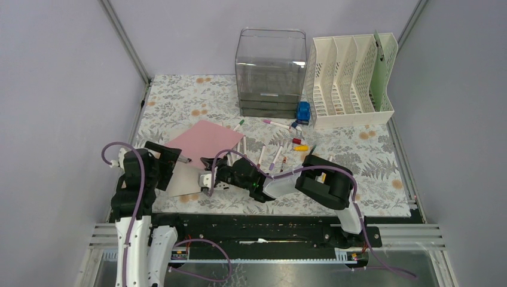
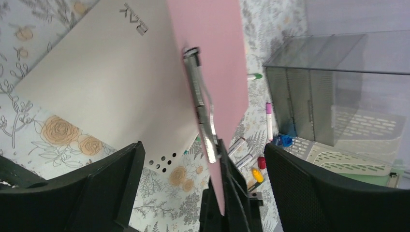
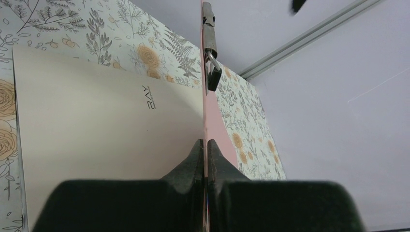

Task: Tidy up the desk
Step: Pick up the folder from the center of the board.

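Right now I am working over the bench (image 1: 370,179), the single floral-clothed top running from my bases to the back wall, and I am judging the step in hand to be getting the clipboard off the cloth so it can be filed. At the back, one smoky grey drawer unit (image 1: 270,72) and one white file rack (image 1: 350,78) are standing side by side, the rack showing four slots with one green folder (image 1: 378,78) sitting in the rightmost. One pink clipboard (image 1: 200,139) is tilting up at the near left. My right claw (image 3: 205,150) is closed hard on its edge, pinching the board between both fingers. My left claw (image 2: 203,150) is gaping fully open with the board's clip end passing between its fingers, gripping nothing. Under the board, one beige sheet (image 2: 106,87) with small printed lettering is lying flat on the cloth. The next move, as I am reading it, is calling for my left claw either to close and steady the board or to back away, and then for a carry to a free rack slot with the board kept edge-on. Markers (image 1: 261,156) are lying scattered mid-bench. I am counting roughly eight, though some are overlapping, so I cannot be firm. Smallest, one blue object (image 1: 304,112) is sitting at the drawer unit's foot, with one red piece (image 1: 296,141) and one yellow piece (image 1: 301,147) lying close together nearby.
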### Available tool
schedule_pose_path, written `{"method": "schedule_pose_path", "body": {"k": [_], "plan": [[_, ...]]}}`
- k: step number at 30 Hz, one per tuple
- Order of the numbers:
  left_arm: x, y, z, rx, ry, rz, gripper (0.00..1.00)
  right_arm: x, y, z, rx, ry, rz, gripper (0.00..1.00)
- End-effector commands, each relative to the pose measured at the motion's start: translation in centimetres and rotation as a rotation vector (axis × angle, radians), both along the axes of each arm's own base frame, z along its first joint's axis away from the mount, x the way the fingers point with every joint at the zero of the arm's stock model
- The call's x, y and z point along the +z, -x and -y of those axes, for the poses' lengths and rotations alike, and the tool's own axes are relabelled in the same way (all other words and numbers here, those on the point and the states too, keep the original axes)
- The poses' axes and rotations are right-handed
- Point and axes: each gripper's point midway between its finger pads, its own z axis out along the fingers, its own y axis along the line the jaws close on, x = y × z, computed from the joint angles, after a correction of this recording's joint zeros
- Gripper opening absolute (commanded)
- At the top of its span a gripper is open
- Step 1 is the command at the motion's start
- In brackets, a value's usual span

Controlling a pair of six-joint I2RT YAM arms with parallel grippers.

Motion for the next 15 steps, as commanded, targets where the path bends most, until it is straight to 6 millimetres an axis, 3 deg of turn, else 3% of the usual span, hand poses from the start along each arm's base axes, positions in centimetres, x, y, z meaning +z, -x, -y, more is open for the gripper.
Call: {"method": "schedule_pose_path", "body": {"k": [1, 8, 12, 15], "plan": [[-1.0, -1.8, 0.9, 0.015, 0.104, 0.030, 0.99, 7.1, -0.3, -0.3, -0.018, -0.167, 0.021, 0.00], [-2.6, -4.3, 1.3, 0.032, 0.181, 0.108, 0.96, 7.6, 0.4, -0.5, -0.006, -0.175, 0.016, 0.00], [-2.9, -5.1, 1.1, 0.035, 0.179, 0.128, 0.83, 7.7, 0.7, -0.5, 0.001, -0.176, 0.015, 0.00], [-2.9, -5.2, 0.9, 0.043, 0.168, 0.121, 0.67, 7.8, 1.1, -0.5, 0.007, -0.176, 0.014, 0.00]]}}
